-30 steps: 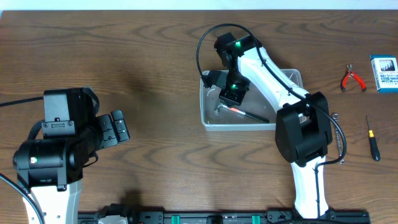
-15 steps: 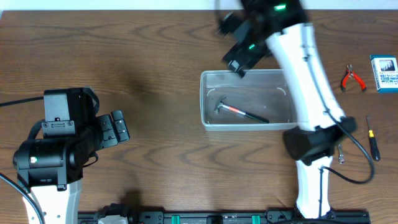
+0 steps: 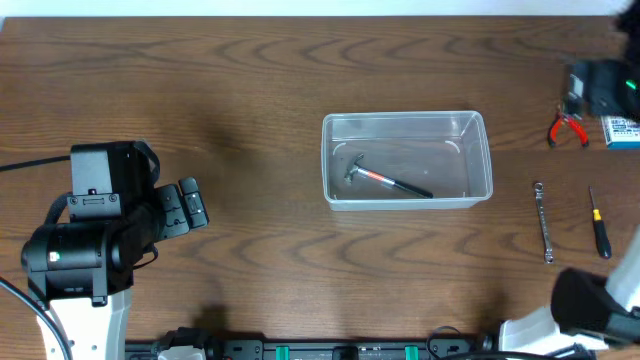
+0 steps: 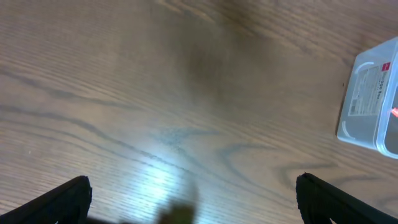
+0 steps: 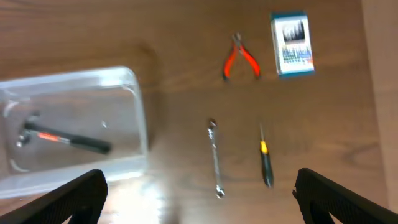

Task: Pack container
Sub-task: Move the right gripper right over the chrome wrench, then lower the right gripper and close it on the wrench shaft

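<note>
- Across the whole overhead view runs the brown wood-grain surface [image 3: 250, 90] that carries everything.
- At its near left corner my left arm [image 3: 90, 230] sits folded, well apart from the tools. The left pincer [image 3: 182, 207] points toward the middle. In the left wrist view its fingers [image 4: 68, 198] sit at the two bottom corners, so it is spread wide with only bare wood between them.
- My right arm [image 3: 600, 310] rises from the near right corner, and its blurred wrist hangs over the far right edge. The right pincer [image 5: 202, 199] is also spread wide and holds nothing.
- Just right of centre stands the container [image 3: 405, 125], upright, mouth up, long side running left to right. It shows at the right edge of the left wrist view and at the left of the right wrist view. Neither pincer touches it.
- Inside the container lies a hammer [image 3: 385, 180], flat on the floor. Its metal head is toward the left and its dark grip angles to the right.
- Right of the container, apart from it, a slim wrench [image 3: 543, 220] lies on the wood.
- Beside the wrench, further right, lies a screwdriver [image 3: 598, 225] with a dark handle.
- Toward the far right, red-handled pliers [image 3: 567, 128] lie just left of a small blue-and-white box [image 3: 622, 128]. Both are partly under the blurred wrist in the overhead view but plain in the right wrist view.
</note>
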You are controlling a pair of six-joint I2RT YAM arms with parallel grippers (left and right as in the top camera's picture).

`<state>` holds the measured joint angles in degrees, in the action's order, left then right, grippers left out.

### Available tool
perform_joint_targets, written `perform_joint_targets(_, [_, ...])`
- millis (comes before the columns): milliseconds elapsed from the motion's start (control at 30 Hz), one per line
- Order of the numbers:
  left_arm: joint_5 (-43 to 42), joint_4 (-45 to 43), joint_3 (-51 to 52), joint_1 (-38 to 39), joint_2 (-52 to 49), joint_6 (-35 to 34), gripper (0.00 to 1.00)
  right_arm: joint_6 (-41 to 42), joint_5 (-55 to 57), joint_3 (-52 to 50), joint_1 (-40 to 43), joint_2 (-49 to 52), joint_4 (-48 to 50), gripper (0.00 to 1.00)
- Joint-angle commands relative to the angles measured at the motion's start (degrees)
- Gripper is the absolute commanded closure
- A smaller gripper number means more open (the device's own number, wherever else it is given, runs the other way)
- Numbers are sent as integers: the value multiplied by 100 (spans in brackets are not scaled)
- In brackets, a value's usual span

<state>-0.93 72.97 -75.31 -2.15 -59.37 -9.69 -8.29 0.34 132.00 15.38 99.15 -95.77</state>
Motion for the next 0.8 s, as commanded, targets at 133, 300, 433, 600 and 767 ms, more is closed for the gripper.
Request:
perform_joint_targets(133, [11, -258, -94, -20, -11, -70, 2, -1917, -1665, -1661, 485, 219, -111, 1])
perform_joint_targets(300, [11, -256, -94, -20, -11, -68, 2, -2028, -691, -2844, 481, 221, 898, 1])
perform_joint_targets(433, [11, -258, -94, -20, -11, -68, 2, -1600, 586, -3884, 498, 223, 2339, 1])
perform_joint_targets(600, [11, -249, -94, -20, -11, -68, 2, -1665, 275, -4992, 584, 223, 3362, 1])
perform_joint_targets(767, [11, -216, -94, -17, -11, -68, 2, -1528, 90, -5871, 584, 223, 3818, 1])
